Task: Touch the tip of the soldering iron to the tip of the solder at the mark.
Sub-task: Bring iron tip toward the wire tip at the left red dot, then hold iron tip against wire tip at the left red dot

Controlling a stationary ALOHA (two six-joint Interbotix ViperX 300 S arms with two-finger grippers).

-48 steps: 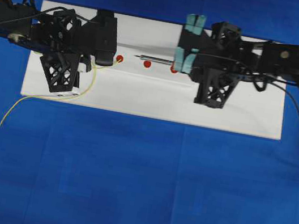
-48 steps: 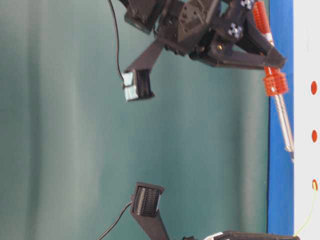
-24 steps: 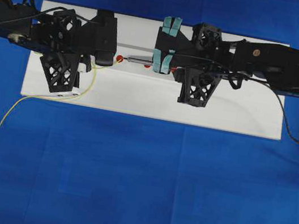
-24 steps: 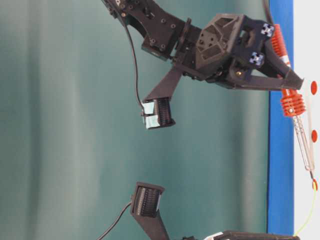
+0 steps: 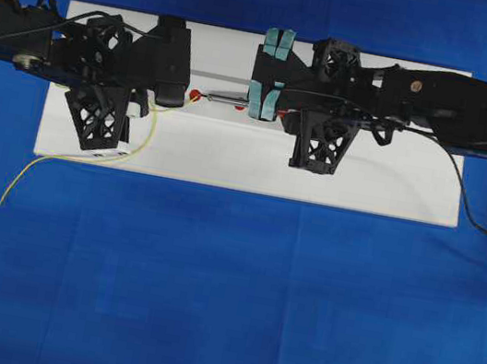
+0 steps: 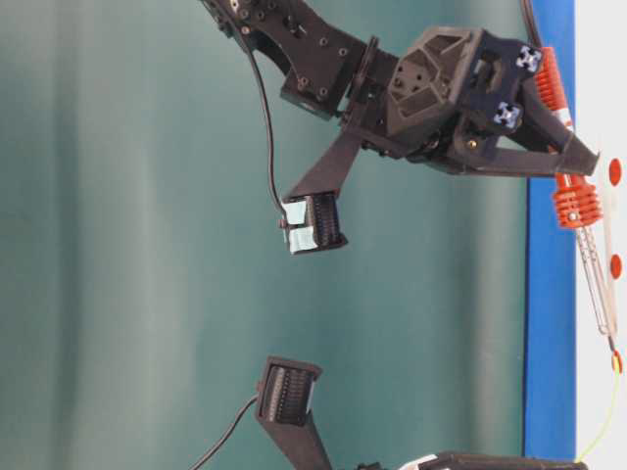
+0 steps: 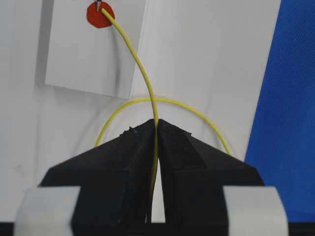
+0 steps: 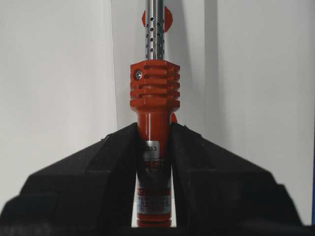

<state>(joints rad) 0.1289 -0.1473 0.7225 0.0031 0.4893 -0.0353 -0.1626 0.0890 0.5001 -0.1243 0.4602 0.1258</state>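
Since a second ago my right claw [image 8: 153, 147] has carried the soldering iron [image 8: 153, 105] leftward across the white board [image 5: 382, 191], from the middle red dot to the mark [image 7: 100, 15] nearest my left arm; over the last half second nothing has shifted. That claw is clamped tight on the iron's red-orange body, just behind the ribbed collar, with the silver shaft pointing at the mark. In the left wrist view the iron's dark tip sits on the red mark, touching the end of the solder [image 7: 142, 78]. My left claw [image 7: 156, 129] is pinched closed on the yellow solder, which rises in a curve from between the fingers to the mark. A slack loop of it trails off the board onto the blue desk [image 5: 225, 291].
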